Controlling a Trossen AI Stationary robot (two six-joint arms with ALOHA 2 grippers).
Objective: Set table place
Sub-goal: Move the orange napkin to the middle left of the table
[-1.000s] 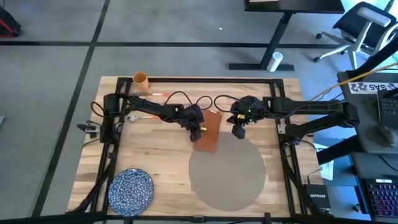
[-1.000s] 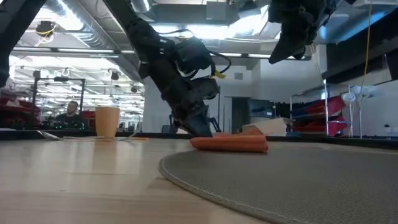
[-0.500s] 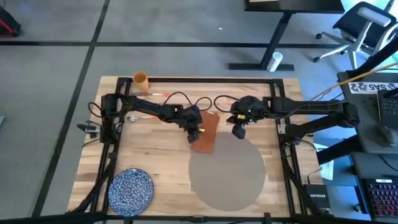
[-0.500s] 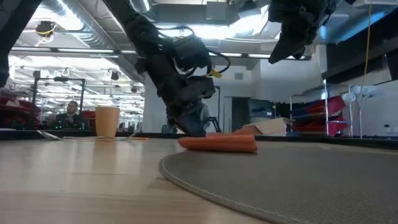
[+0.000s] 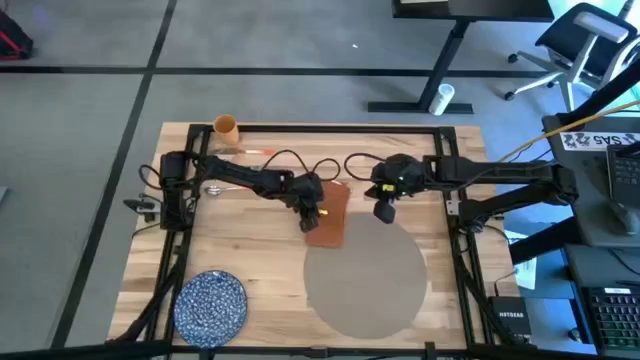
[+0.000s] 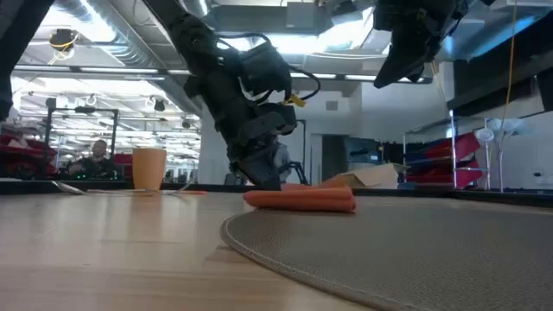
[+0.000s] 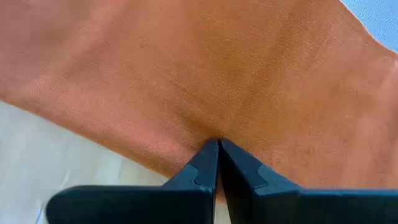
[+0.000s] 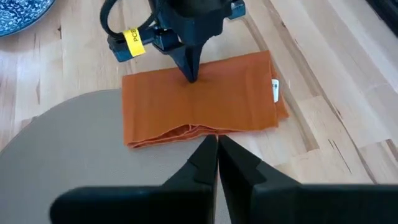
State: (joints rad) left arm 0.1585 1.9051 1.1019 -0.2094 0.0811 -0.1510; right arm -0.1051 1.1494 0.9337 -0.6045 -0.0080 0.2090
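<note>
A rust-red folded napkin point(image 5: 333, 215) lies flat on the wooden table point(image 5: 240, 250), its near end at the far-left rim of the round grey-beige place point(image 5: 365, 275). My left gripper point(image 5: 309, 210) stands shut, its tips down on the napkin point(image 7: 249, 74) at the long edge facing the table's left. My right gripper point(image 5: 383, 213) is shut on nothing. It hovers well above the table point(image 6: 389, 73) over the place's far rim, and looks down on the napkin point(image 8: 205, 106). My left gripper presses its shut fingertips point(image 7: 208, 158) down on the napkin's top face point(image 7: 214, 124), close to the middle of its left long edge point(image 8: 186, 84). The fingers come from above, slanting from the table's left. The napkin lies flat on the wood, its folded layers showing along the opposite edge.
An orange cup point(image 5: 227, 127) stands at the far left corner, with cutlery point(image 5: 250, 152) on the wood near it. A blue speckled plate point(image 5: 212, 303) sits at the near left. Black frame rails point(image 5: 180, 240) edge the table. Bare wood lies between plate and napkin.
My left gripper has moved a little toward the table's left edge, staying shut and down on the napkin. The napkin has slid flat along the wood with it, still at the place's rim.
</note>
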